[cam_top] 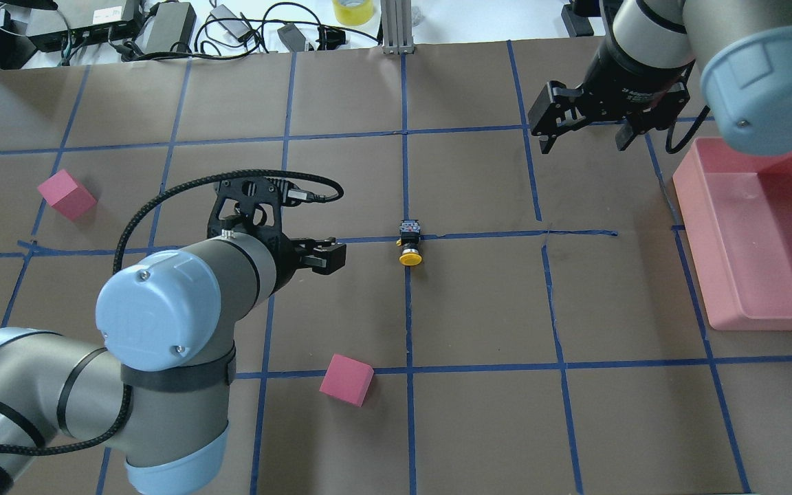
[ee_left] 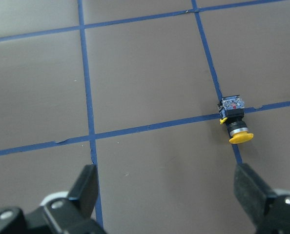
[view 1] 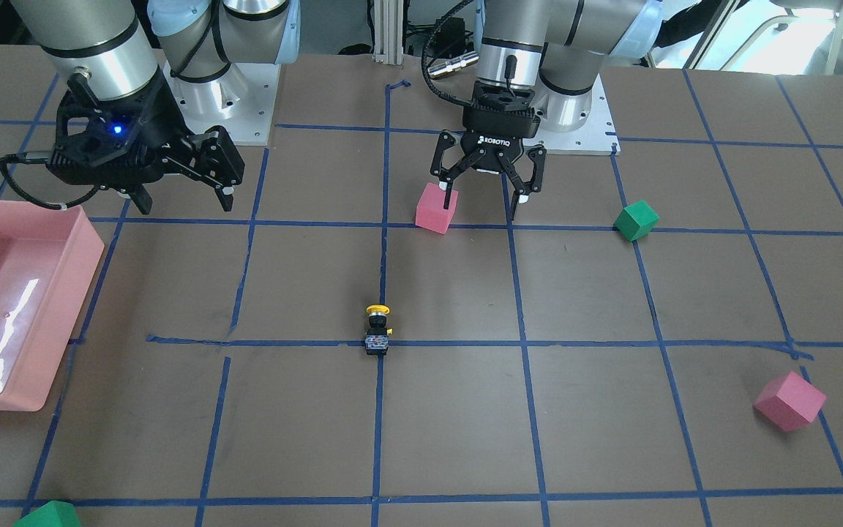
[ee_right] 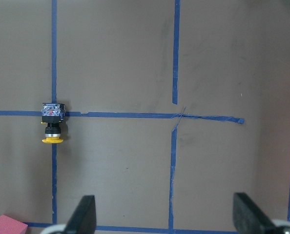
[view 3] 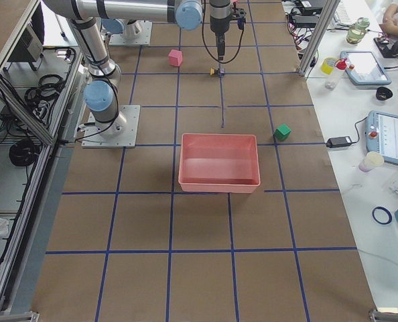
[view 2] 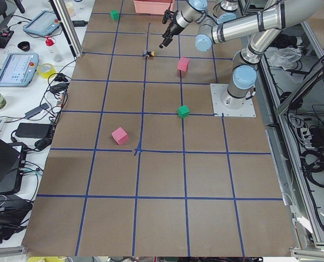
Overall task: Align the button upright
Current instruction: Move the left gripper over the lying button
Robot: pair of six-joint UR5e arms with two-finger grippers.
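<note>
Fingers L (ee_left: 86,187): spread wide, empty, hovering near blue tape cross (view 1: 401,342), prob. staged for pickup. Fingers R (ee_right: 86,214): also apart, empty, well away from cross. Small yellow-capped black plastic push-button (view 1: 377,331) lies on its side on cross, cap twd robot.

Bench (cam_top: 478,309) topped in brown, gridded with blue tape (cam_top: 408,316). Beyond the far edge, a white desk (cam_top: 465,20) cluttered with black power bricks (cam_top: 169,17), looped cables (cam_top: 286,14) and a yellow tape roll (cam_top: 353,10). Aluminium post (cam_top: 396,27) upright at mid-edge. Tablets (view 2: 17,68) farther along the same desk.
</note>
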